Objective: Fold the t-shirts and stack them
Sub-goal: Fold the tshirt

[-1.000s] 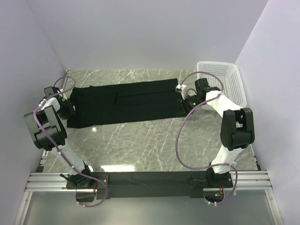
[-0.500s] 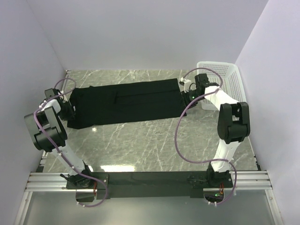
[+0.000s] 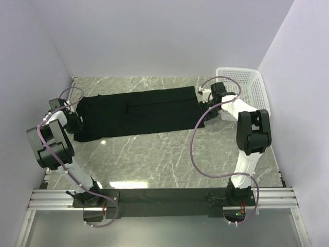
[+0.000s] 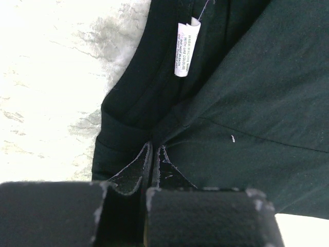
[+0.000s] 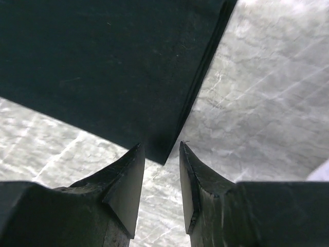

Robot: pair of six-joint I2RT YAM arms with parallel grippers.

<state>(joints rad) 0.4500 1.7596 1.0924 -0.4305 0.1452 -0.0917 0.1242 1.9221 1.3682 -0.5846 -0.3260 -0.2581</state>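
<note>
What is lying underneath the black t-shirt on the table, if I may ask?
Only the grey marbled tabletop shows, running out past the edges of the t-shirt. Anything directly beneath is covered by the folded cloth and cannot be seen.

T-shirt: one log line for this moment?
t-shirt folded strip on table | left gripper jaws shut on its left end | right gripper jaws open at its right-end corner

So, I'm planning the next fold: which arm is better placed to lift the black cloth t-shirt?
Left. The left gripper is shut on the black cloth t-shirt; the right gripper hangs open over its other corner, clamping nothing.
</note>
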